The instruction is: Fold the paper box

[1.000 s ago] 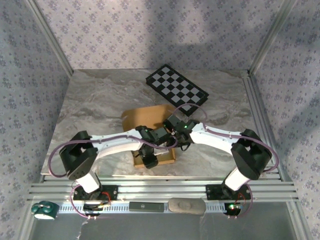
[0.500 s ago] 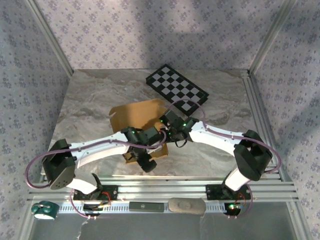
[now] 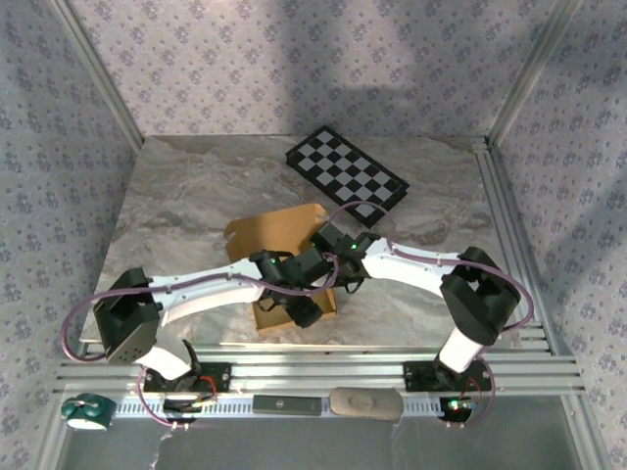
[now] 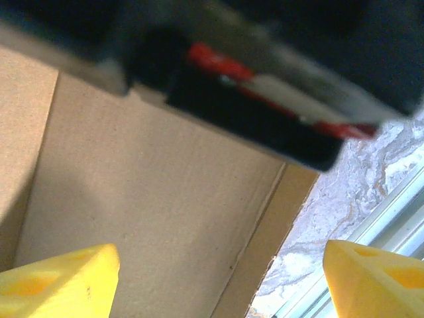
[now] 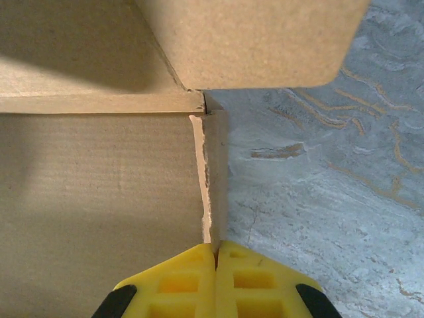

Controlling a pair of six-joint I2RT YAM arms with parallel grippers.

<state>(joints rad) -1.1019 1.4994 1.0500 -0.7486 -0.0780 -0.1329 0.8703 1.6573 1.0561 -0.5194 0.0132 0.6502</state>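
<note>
Moved since half a second before: your left arm's elbow swung back toward the right, its wrist went with it, and the paper box (image 3: 279,232) slid a little right and nearer the arm bases.

Item, paper box: tan cardboard, partly formed. It lay near the middle of the marbled table (image 3: 186,196), just in front of the checkered board (image 3: 346,179). A large flap with rounded corners sat on its far side; whether it stood or lay flat you could not tell. Low walls rose at the near and right sides around a flat floor.

Item, left gripper (image 4: 222,268): you held it over the box floor with its yellow fingers (image 4: 63,278) spread wide and only bare cardboard between them. A dark blurred body with a red stripe crossed the top of the left wrist view; what it was you could not tell.

Item, right gripper (image 5: 216,250): its fingers were pressed together, pinching the edge of the box's thin right wall below a corner. Marbled table lay just beyond that wall.

Item, front rail (image 3: 313,372): a green-and-white object (image 3: 84,411), a dark bar (image 3: 287,404) and a grey oval pad (image 3: 364,402).
</note>
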